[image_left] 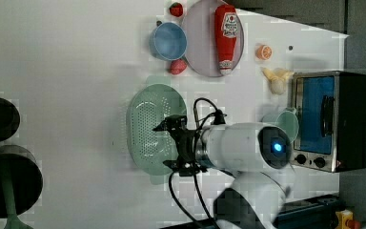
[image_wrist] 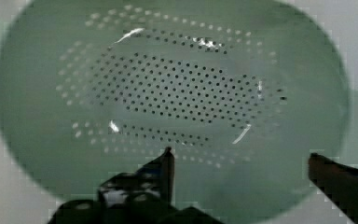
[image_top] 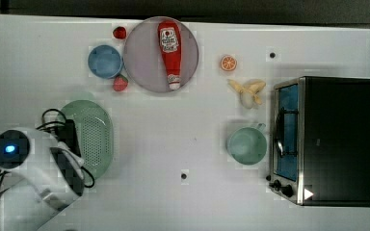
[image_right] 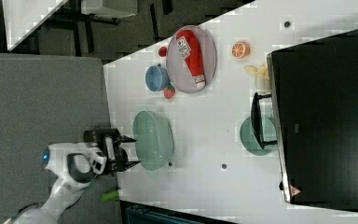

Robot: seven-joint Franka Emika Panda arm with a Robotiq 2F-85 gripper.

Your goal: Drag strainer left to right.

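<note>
A red ketchup bottle lies on a round grey plate at the top view's upper centre, flanked by a blue bowl and two strawberries. An orange half and peeled banana sit beside a toaster oven, near a teal mug

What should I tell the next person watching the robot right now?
Gripper: open, empty, hanging over the strainer, holding nothing.
Strainer: on the table at the top view's left, below the blue bowl. The teal mug stands at the top view's right, next to the toaster oven.
Done: gripper brought above the strainer.
Left: catch the strainer and drag it toward the top view's right, stopping short of the mug.
</note>
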